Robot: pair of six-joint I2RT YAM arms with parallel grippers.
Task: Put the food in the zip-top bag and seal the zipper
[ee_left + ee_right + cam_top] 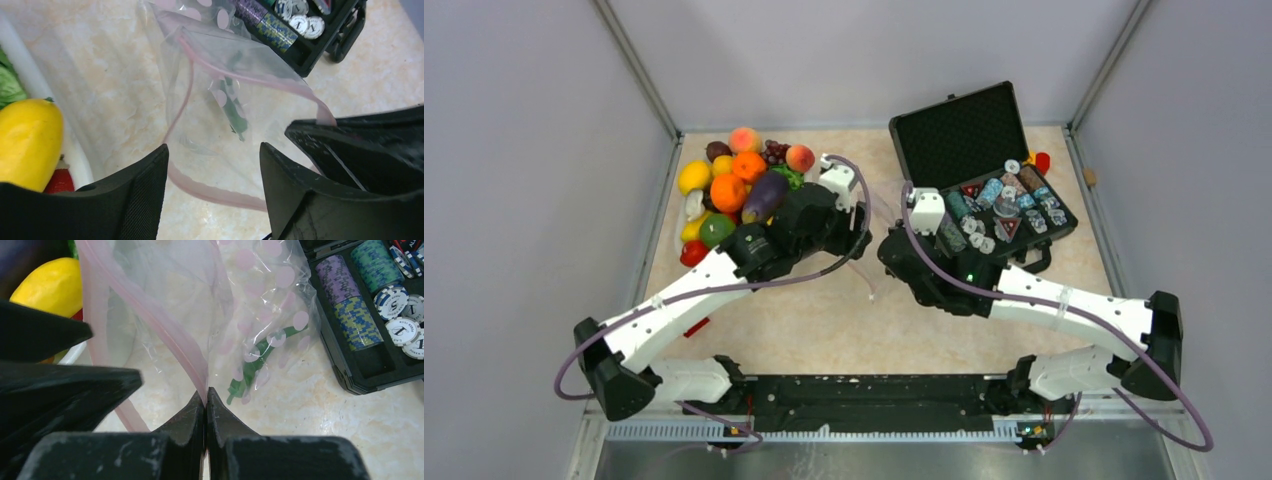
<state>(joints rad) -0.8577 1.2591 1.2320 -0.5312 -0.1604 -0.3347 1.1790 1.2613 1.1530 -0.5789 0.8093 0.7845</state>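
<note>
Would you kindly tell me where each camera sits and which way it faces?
Top: high behind the robot, looking down at the table; left arm and right arm show.
Left wrist: looks down through the open left gripper into the bag.
Right wrist: looks past the right gripper, shut on the bag's pink strip.
Shared: both wrist views show the bag, yellow fruit and chip case.

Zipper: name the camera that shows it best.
Left wrist: the zipper shows as a nearly whole, open pink loop. Right wrist shows one stretch running into the shut right claw and another partly hidden behind the left claw. Top external: too faint to make out.
</note>
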